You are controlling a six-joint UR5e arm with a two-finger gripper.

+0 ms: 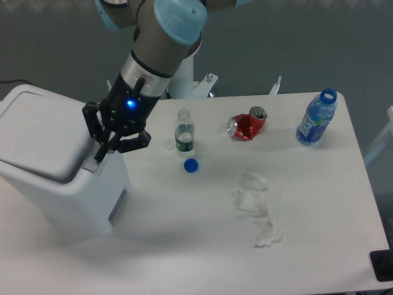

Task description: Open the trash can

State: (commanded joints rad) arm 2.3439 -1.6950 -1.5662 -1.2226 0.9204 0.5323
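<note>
Progress looks partial from my one fixed view. The trash can (58,166) sits at the left end of the counter (202,246), a big white box far larger than anything else there. Its lid (40,138) reads grey and shaded rather than flush white, and along the front rim there is a visible step between lid and body, so I judge the latch has been released and the lid is starting to move; I cannot tell how far it has swung. It is certainly not standing up and clear of the opening.

My claw (105,149) is at the can's right front corner, fingers pointing down with the tips touching or just at the rim where the latch sits. The two fingers are closed together and nothing is held between them; it looks like a pushing pose, not a grasp.

What is left, as I read it: confirm the lid opens fully, then back the arm off so it does not block the lid.

Elsewhere on the counter stand a small clear bottle (183,131) with a blue cap (191,165) just beside it, a crushed red can (247,125), a blue bottle (316,117) near the far right edge, and crumpled tissue (258,209).
</note>
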